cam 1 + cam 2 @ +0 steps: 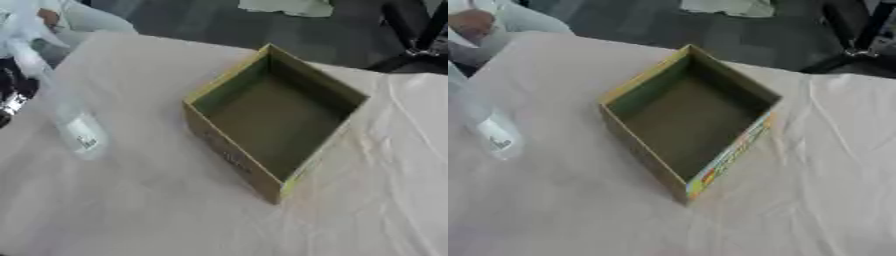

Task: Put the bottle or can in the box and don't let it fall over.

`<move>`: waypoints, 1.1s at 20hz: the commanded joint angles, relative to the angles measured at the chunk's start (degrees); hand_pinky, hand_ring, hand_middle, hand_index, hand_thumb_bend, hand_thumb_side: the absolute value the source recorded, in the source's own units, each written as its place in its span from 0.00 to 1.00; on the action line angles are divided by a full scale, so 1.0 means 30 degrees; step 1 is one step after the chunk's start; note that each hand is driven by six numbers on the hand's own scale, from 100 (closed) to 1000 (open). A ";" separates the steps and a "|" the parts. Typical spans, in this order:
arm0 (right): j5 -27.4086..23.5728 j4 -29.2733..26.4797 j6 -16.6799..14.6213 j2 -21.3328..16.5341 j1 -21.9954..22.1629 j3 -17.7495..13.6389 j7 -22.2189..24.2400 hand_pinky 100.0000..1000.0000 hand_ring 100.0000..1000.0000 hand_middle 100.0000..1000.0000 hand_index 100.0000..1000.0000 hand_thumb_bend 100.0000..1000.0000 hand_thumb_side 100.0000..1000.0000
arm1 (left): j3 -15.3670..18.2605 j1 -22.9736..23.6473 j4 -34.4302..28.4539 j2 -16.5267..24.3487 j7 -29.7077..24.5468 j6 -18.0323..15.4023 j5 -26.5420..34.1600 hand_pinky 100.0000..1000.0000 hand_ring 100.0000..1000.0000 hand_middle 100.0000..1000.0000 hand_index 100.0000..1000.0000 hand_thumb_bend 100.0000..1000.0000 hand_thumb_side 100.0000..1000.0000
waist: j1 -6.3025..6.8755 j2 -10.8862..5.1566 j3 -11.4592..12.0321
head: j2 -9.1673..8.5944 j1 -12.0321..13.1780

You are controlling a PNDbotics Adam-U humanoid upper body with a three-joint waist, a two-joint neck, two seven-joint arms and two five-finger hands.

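One clear bottle (80, 131) is seen standing on the bench (157, 210) well left of the empty, open box (278, 117), so nothing is yet placed, and the fingers cannot be judged, neither hand being clearly shown.

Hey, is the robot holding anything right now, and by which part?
Cannot be told: the left hand shows only as a dark bit at the edge beside the upper part of the clear bottle.

Left robot hand (10, 102): black shell, silver metallic patches; only sliver shows at left edge, blurred.
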 commanded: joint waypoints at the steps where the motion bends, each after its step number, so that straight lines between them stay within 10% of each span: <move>1: -0.0104 -0.0229 -0.0016 -0.0193 0.0003 -0.0068 0.0064 0.92 1.00 1.00 0.89 0.00 0.53 | 0.0054 -0.0400 0.0046 0.0822 -0.0018 -0.0027 0.0014 1.00 1.00 1.00 0.86 0.24 0.71 | 0.0177 -0.0224 -0.0044 | -0.0203 0.0060; 22: -0.0261 -0.0229 0.0309 -0.0157 -0.0190 -0.0081 0.0282 0.93 1.00 1.00 0.89 0.00 0.54 | -0.0363 -0.1016 0.0016 0.0664 -0.1057 -0.0527 0.0245 1.00 1.00 1.00 0.84 0.21 0.70 | 0.0216 -0.0156 -0.0074 | -0.0342 0.0103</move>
